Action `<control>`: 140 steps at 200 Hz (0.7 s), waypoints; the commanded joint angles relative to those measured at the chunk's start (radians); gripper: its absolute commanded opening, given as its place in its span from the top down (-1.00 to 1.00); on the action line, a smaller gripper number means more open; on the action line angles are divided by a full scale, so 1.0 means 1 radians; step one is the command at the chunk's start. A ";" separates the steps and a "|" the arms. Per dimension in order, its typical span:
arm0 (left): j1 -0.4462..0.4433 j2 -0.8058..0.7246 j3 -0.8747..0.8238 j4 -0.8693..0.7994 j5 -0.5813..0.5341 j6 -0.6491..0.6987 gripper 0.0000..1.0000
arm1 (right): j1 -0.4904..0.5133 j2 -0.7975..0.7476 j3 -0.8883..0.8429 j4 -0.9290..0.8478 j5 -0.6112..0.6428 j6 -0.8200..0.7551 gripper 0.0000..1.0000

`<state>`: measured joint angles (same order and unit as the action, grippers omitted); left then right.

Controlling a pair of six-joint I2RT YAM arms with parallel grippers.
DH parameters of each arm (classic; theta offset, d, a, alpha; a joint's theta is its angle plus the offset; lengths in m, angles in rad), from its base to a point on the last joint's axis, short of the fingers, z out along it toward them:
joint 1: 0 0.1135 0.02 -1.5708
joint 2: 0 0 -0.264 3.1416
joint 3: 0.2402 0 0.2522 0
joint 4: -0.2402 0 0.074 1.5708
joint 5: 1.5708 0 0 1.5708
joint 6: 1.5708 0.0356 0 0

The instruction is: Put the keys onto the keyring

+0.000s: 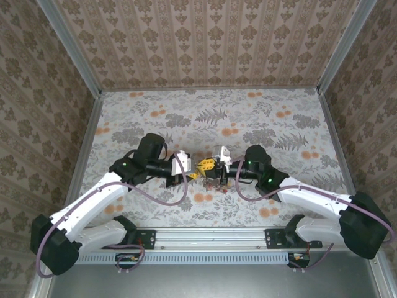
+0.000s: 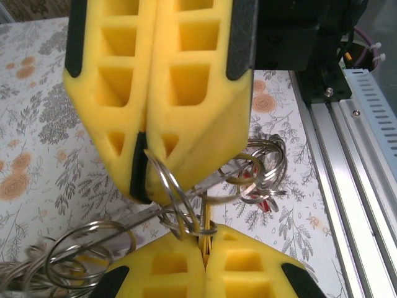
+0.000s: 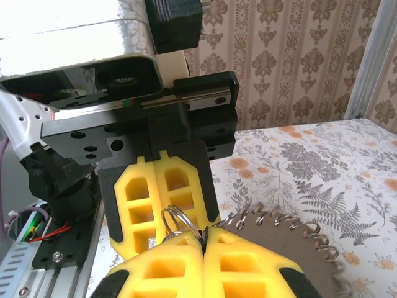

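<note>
Keyring (image 2: pixel 170 183) looks like thin, stiff, light, slippery wire, best pinched across its rim. Left end effector (image 2: pixel 205 241) and right end effector (image 2: pixel 146 185) are both closed, pinching it.

Soft, even, bright light; shadows stay faint. Glare whitens the silver metal housing (image 3: pixel 74 37), and the nearest yellow foam fingers (image 3: pixel 260 245) look soft-focused.

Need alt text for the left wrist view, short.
Two yellow claws meet tip to tip, the right claw from the top of the frame and the left claw from the bottom, both shut on one thin metal ring. More wire rings cluster beside them above the floral table.
</note>
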<state>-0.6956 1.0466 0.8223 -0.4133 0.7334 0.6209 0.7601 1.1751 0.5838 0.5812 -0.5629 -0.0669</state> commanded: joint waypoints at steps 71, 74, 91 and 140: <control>0.024 -0.122 -0.001 -0.064 -0.016 -0.035 0.55 | 0.031 -0.007 0.001 0.129 0.097 0.012 1.00; 0.029 -0.129 -0.005 -0.065 -0.016 -0.037 0.52 | 0.031 -0.009 0.000 0.125 0.098 0.010 1.00; 0.052 -0.190 -0.024 -0.064 -0.023 -0.045 0.37 | 0.031 -0.017 0.001 0.102 0.101 -0.002 1.00; 0.061 -0.195 -0.009 -0.064 0.005 -0.044 0.38 | 0.031 -0.022 0.003 0.078 0.103 -0.007 1.00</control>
<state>-0.6395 0.8307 0.8112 -0.4599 0.6960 0.5861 0.7902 1.1828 0.5823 0.6239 -0.4881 -0.0566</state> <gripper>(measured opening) 0.306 0.054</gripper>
